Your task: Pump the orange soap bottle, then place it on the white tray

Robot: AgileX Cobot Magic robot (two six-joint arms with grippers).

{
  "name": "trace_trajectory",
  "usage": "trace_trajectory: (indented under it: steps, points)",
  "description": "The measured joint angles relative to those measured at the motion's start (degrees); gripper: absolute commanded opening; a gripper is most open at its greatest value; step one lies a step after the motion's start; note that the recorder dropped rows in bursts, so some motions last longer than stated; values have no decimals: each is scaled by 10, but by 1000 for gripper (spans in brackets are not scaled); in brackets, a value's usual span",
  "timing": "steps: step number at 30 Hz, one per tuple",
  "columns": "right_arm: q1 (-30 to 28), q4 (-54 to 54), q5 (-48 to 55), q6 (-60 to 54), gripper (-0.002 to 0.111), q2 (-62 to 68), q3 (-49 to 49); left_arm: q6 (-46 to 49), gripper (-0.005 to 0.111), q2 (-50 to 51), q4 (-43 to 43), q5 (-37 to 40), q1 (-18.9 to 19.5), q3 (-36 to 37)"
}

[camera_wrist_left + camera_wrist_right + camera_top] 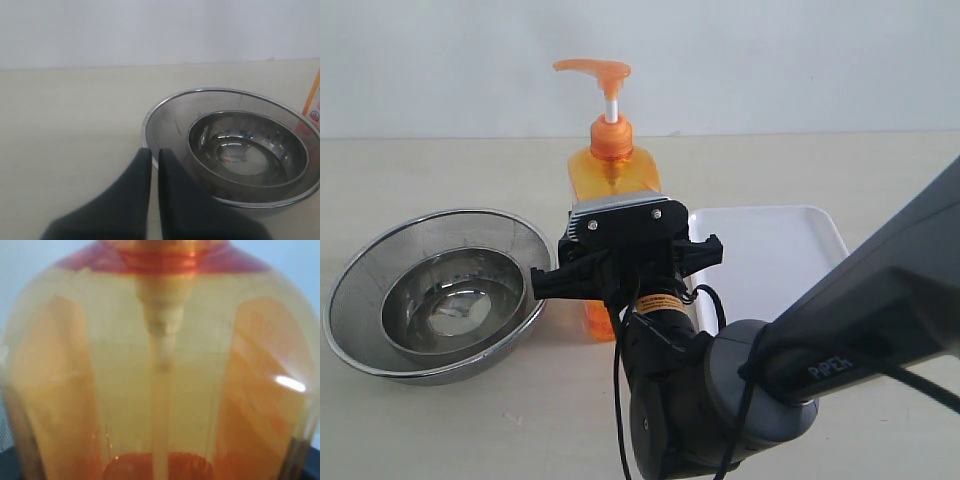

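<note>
Only one word reads cleanly: "PiPER", in pale letters on the dark grey right arm [832,367] in the exterior view. A small yellow sticker [663,300] with black print sits on that arm's wrist, too small to read.

The orange soap bottle [615,165] stands upright on the table [440,430]. It is between a mesh bowl [365,280], which holds a smaller steel bowl [420,295], and the white tray [775,225]. It is just beside the tray, not on it, and its pump spout points toward the bowls' side. The left wrist view catches a white-and-orange sliver of its label [312,102] at the frame edge, with a small round mark that is not legible.

The right fingers [623,262] are clamped on the bottle's body, their tips hidden behind the black head. In the right wrist view the translucent orange body fills the frame. A pale dip tube runs down its middle, and dark edges press at both lower corners.

The left fingers [154,155] are together, with only a thin slit between them, well above the table near the mesh bowl.

The table is pale beige and matt, and behind it runs a plain white wall [770,60].
</note>
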Motion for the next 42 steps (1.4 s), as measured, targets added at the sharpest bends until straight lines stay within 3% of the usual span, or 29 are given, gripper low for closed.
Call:
trace_trajectory:
  steps: [15, 42]
  points:
    - [0, -1, -1, 28, 0, 0, 0, 0, 5, 0, 0, 0, 0, 0]
    - [0, 18, 33, -58, 0, -72, 1, 0, 5, 0, -1, 0, 0, 0]
